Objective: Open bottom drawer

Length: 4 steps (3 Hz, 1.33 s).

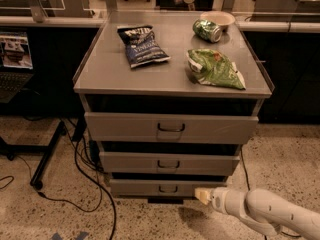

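Note:
The grey metal cabinet has three drawers stacked under its top. The bottom drawer (165,187) has the narrowest front and a small dark loop handle (168,188) at its centre; its front sits a little behind the drawer above it. My gripper (202,196) is at the end of the white arm (270,214) coming in from the lower right. Its pale tip is at the right part of the bottom drawer's front, to the right of the handle and level with the lower edge.
On the cabinet top (100,69) lie a dark blue chip bag (142,45), a green chip bag (215,68), a green can (207,30) on its side and a white bowl (218,18). Black cables (82,184) trail on the speckled floor at left.

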{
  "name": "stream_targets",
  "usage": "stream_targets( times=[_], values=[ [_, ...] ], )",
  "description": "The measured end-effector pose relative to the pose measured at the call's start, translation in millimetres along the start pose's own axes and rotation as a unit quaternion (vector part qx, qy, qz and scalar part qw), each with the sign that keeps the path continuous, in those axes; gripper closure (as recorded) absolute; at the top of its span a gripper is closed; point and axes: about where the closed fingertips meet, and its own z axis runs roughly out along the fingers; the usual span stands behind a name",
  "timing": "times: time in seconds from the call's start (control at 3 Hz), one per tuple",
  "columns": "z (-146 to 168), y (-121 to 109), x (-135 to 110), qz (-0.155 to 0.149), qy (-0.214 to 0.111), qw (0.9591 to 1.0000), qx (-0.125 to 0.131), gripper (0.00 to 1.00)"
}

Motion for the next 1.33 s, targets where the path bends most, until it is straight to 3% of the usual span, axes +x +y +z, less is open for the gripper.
stream_targets(
  times=[0.67,1.33],
  values=[
    [7.6,-3.8,4.3,0.009,-0.005,0.9999,0.007,1.0],
    [39.7,-42.6,10.9,-0.009,-0.037,0.9991,-0.017,1.0]
  ],
)
